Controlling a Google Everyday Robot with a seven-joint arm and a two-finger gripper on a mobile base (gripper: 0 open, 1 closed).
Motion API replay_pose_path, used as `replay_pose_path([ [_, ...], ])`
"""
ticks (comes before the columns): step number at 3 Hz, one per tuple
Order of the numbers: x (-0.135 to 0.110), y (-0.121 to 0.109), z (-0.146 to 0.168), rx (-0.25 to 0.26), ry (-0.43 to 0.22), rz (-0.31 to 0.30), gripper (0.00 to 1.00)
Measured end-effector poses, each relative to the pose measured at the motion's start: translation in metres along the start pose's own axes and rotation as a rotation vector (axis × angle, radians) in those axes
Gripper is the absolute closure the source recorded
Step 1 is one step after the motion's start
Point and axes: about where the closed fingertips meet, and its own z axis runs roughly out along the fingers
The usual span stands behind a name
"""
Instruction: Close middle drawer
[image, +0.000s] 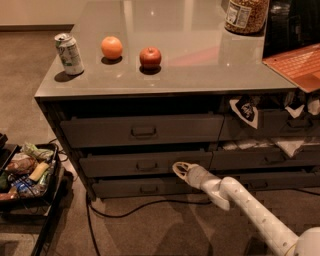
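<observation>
The middle drawer (115, 165) is the dark grey-brown front with a small loop pull (146, 165), second from the top in the left column of the cabinet. It stands out only slightly from the cabinet face. My gripper (179, 169), on a white arm coming in from the lower right, is at the right end of this drawer's front panel, touching it or very nearly so. It holds nothing that I can see.
The top drawer (142, 131) and the bottom drawer (145, 188) are above and below it. The right-hand drawers (265, 157) have cloth and paper spilling out. A can (69, 53), an orange (111, 47), an apple (150, 57) and a jar (246, 15) are on the countertop. A black bin (25, 172) of snacks and a floor cable (130, 207) are at the left.
</observation>
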Motion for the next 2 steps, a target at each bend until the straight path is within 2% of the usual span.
replay_pose_path([
  [1, -0.0007, 0.0001, 0.0012, 0.003, -0.003, 0.002, 1.0],
  [2, -0.0021, -0.0007, 0.0037, -0.018, -0.018, 0.0, 1.0],
])
